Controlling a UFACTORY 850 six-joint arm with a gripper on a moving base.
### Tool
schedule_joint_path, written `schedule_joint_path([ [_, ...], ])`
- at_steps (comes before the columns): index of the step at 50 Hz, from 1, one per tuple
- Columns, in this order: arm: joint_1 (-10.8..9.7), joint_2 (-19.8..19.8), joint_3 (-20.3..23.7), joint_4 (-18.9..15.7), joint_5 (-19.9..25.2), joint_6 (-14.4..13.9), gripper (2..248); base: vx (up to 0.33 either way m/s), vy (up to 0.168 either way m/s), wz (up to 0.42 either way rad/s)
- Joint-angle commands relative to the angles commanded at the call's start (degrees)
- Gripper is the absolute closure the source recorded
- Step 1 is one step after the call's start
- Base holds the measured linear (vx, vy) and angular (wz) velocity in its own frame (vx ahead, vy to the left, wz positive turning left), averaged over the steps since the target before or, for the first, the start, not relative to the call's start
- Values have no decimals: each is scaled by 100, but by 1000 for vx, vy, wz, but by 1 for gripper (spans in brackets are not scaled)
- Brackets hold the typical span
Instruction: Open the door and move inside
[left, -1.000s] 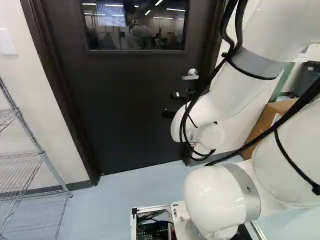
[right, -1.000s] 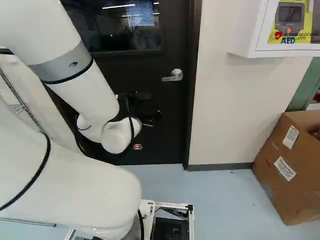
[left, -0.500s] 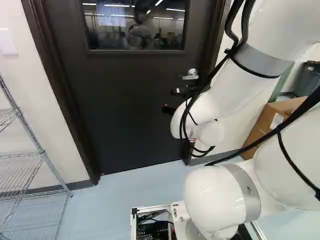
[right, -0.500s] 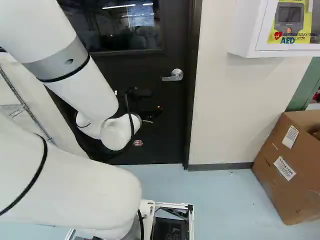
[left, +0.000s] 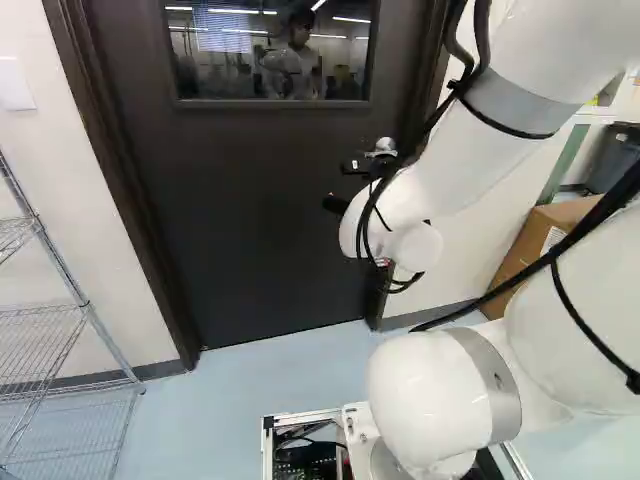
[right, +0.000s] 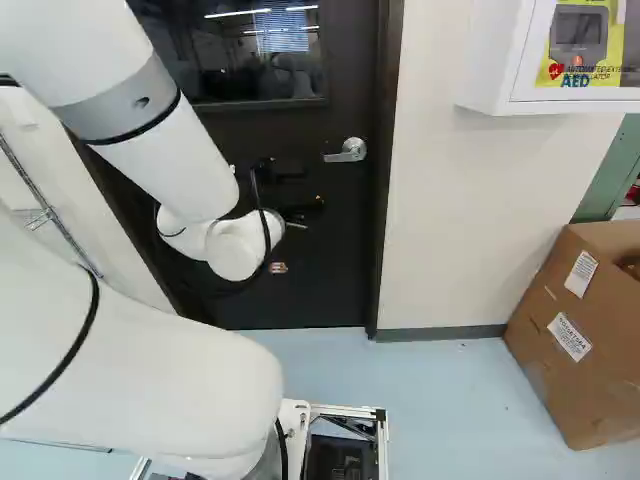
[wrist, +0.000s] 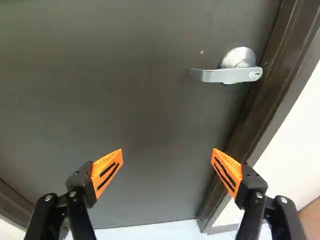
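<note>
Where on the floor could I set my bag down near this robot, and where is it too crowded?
Bare floor shows between the wire rack and the base frame, and, in the right base view, between that frame and the cardboard box. It looks crowded near the door handle, where the arm and open gripper reach in.

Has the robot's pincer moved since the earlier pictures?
Yes. In the right base view, the pincer has moved up, closer to the level of the handle, which has stayed put.

Wht arm (right: 175, 165), gry bands (right: 118, 108), blk cables (left: 600, 211), orange pads (wrist: 103, 164)
</note>
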Motion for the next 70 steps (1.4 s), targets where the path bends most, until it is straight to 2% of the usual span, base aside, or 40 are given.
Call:
schedule_joint_path([
  [41,0,178,-408,0,0,0,3,0,0,0],
  [70,0,-48,-978,0,0,0,3,0,0,0],
])
